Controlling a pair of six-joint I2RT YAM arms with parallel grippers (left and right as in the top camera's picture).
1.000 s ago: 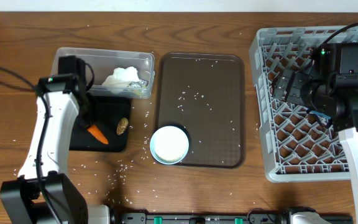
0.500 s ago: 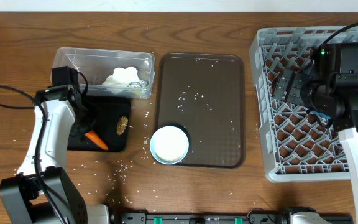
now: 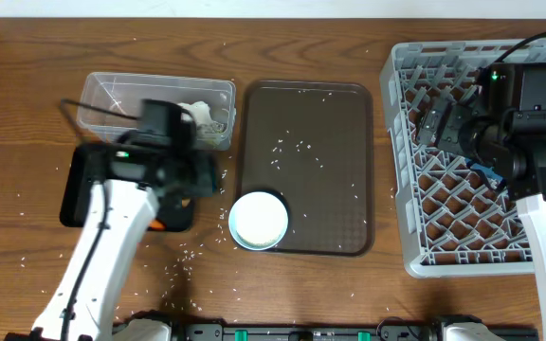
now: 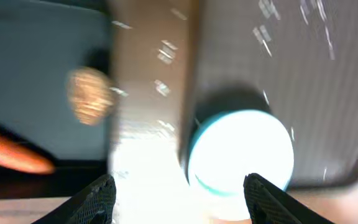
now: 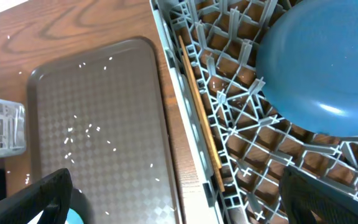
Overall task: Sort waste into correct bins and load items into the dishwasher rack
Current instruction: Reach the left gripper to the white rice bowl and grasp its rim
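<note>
My left gripper (image 3: 197, 180) (image 4: 185, 205) is open and empty, between the black tray (image 3: 79, 189) (image 4: 36, 62) and a white bowl with a light-blue rim (image 3: 259, 220) (image 4: 241, 152). The bowl sits at the front left corner of the brown serving tray (image 3: 306, 114). The orange carrot (image 4: 11, 155) and the brown food lump (image 4: 89, 96) lie on the black tray. The clear tub (image 3: 112, 95) holds the white tissue (image 3: 192, 114) and the foil wrapper (image 3: 218, 128). My right gripper (image 3: 432, 131) (image 5: 188, 205) is open over the grey rack (image 3: 415, 246). The dark-blue plate (image 5: 322, 68) rests in the rack.
Loose rice grains (image 3: 297, 145) lie on the brown serving tray (image 5: 98, 124) and on the table in front of the bins. A thin wooden stick (image 5: 201, 112) lies along the rack's left edge. The cups are out of view.
My left arm has swung right, from over the black tray to beside the bowl, and appears blurred. The right arm has not moved.
</note>
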